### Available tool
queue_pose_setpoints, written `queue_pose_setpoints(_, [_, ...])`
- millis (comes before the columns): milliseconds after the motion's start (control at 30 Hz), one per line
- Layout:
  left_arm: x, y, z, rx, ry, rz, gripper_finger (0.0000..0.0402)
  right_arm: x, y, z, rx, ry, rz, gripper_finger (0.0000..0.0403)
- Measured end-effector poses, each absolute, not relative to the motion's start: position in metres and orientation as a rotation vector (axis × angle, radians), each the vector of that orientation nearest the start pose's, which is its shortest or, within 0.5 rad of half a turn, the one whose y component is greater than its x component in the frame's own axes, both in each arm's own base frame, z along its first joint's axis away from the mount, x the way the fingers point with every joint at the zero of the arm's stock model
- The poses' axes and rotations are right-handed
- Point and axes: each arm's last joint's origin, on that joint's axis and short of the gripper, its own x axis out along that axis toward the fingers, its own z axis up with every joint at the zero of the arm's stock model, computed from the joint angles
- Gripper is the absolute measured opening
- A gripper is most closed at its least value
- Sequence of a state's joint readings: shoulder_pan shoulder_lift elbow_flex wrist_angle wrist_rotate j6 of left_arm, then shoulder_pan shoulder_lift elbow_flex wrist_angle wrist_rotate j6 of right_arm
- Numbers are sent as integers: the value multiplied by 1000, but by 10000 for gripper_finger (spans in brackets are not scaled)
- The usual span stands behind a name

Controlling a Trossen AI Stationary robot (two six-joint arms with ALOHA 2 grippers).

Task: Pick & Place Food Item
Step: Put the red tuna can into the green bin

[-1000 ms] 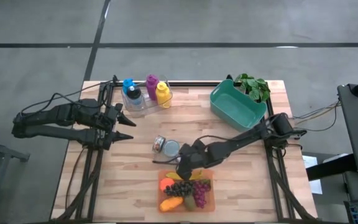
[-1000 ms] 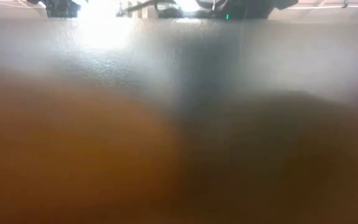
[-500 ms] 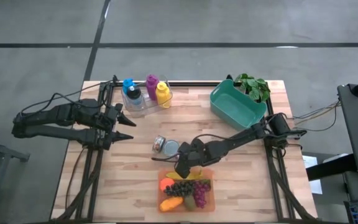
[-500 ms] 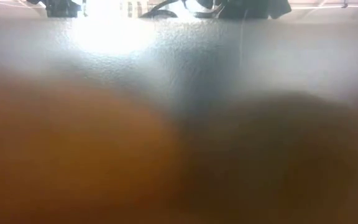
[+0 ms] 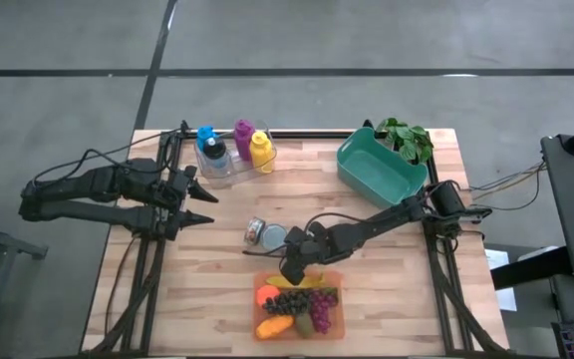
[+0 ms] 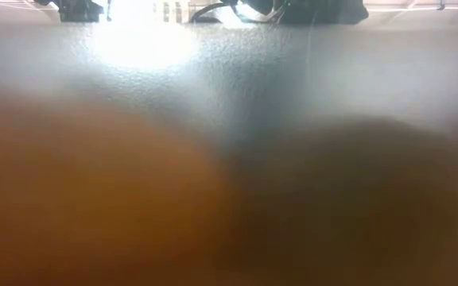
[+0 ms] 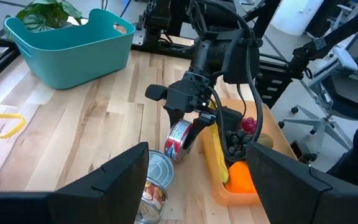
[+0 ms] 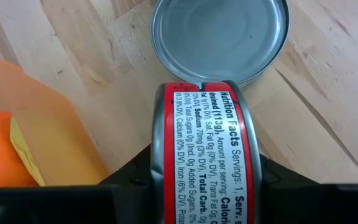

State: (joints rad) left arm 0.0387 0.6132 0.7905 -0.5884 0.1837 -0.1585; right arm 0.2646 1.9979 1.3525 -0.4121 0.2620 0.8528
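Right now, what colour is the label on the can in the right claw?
Red with white print, on the can between the right claw's fingers; the right wrist view shows it best.

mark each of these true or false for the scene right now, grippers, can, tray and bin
1. The right gripper is closed on a red-labelled can. True.
2. That can stands on its edge, beside the orange tray of fruit. True.
3. The teal bin holds the can. False: the can is between the right gripper's fingers, well away from the bin.
4. The left gripper is holding a bottle. False: it is open, with nothing in it, near the table's left side.
5. A second can lies flat on the wood right next to the gripped one. True.
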Motion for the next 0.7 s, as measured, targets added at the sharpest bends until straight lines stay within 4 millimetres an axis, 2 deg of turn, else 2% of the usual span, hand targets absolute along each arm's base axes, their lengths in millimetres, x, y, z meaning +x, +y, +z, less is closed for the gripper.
queue_pose_setpoints(333, [123,-1,319,-202,420,-110,275,389,98,169,470,960,-437,121])
queue_pose_setpoints(567, [123,-1,319,-202,425,-110,275,373,91,195,404,958,-489,121])
queue_pose_setpoints(700, [123,-1,318,-202,428,-109,275,360,84,218,405,929,-480,121])
